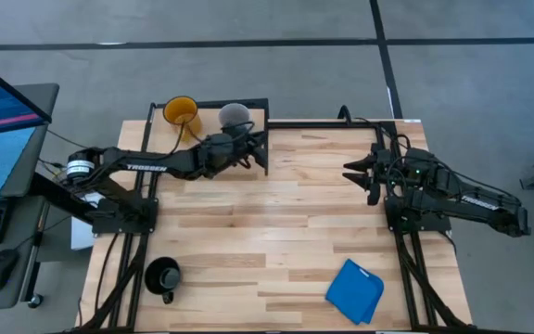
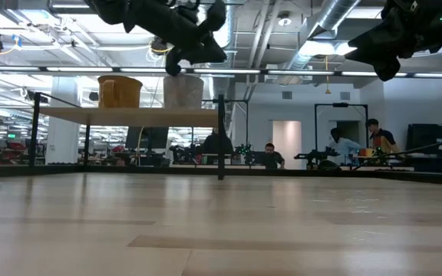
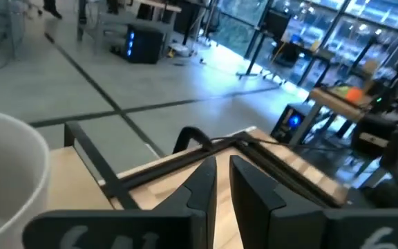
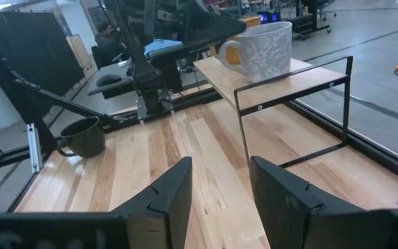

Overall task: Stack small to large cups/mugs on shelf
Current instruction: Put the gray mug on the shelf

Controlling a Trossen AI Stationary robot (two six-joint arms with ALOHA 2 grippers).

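Note:
The light-wood shelf point(image 1: 158, 132) point(image 2: 129, 116) stands at the table's far left corner. On it stand the yellow-orange mug point(image 1: 182, 111) point(image 2: 119, 92) and, to its right, the pale grey-white mug point(image 1: 235, 115) point(image 2: 183, 92) point(image 4: 268, 47), both upright on their bases. The glossy black mug point(image 1: 163, 276) point(image 4: 85, 136) stands on the table near the near left corner. My left gripper point(image 1: 251, 148) point(image 2: 176, 61) point(image 3: 223, 169) hovers just above and beside the grey-white mug point(image 3: 5, 173), open by a narrow gap and empty. My right gripper point(image 1: 349, 172) point(image 4: 220, 169) hangs open above the table's right side.
A folded blue cloth point(image 1: 355, 290) lies near the table's near right corner. The shelf's black metal frame point(image 4: 292, 97) rises at its right end. Bare slatted tabletop point(image 1: 276, 223) stretches between the two arms. People sit in the room beyond the far edge.

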